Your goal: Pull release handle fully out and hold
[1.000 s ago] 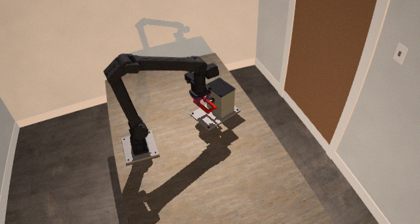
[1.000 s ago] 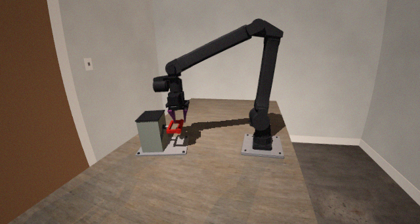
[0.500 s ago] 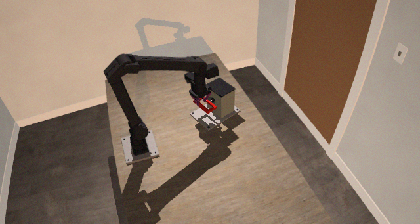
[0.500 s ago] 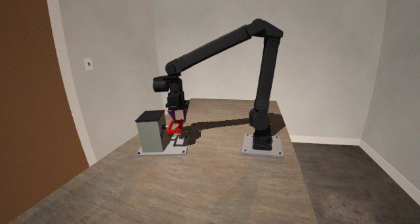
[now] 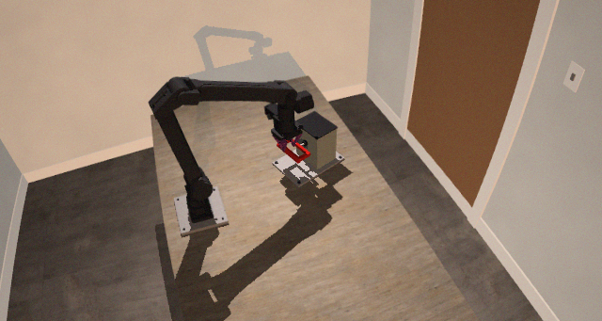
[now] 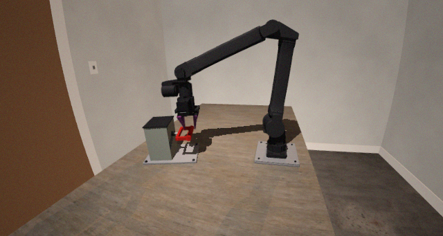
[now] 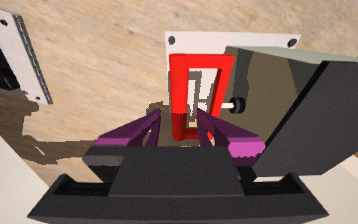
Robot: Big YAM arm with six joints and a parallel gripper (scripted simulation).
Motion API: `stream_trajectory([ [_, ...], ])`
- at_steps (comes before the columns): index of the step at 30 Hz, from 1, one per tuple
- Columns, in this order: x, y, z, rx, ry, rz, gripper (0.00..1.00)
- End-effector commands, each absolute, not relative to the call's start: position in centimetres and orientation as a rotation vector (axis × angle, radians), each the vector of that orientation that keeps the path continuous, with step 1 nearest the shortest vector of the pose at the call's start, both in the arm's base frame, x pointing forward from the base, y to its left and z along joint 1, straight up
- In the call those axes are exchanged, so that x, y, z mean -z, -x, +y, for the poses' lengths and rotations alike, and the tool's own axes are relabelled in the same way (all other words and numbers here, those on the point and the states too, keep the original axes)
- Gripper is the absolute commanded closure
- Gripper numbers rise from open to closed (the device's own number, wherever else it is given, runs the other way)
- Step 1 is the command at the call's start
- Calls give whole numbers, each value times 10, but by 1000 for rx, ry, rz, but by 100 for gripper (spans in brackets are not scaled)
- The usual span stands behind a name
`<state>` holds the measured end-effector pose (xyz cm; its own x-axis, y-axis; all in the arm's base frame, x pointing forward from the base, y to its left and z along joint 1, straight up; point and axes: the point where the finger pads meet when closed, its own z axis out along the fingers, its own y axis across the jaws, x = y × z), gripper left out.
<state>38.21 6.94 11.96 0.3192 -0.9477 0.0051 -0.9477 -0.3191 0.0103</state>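
Observation:
The red release handle is a rectangular loop on a thin rod with a black knob, sticking out of a grey box with a black top. The box stands on a light metal plate. My gripper points down over the handle. Its purple fingers are half open and straddle the loop's outer grip bar, one finger outside and one inside the loop. A small gap shows on each side of the bar.
The arm's own base plate is bolted to the wooden table beside the box fixture. The box's wall stands close to the right of my fingers. A brown door and grey walls lie beyond the table.

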Motion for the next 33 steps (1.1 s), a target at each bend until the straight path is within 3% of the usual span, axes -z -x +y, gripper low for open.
stream_trajectory([
  [1, -143, -408, 77, -68, -2596, -1839, 53],
  [33, -143, -409, 76, -68, -2595, -1839, 53],
])
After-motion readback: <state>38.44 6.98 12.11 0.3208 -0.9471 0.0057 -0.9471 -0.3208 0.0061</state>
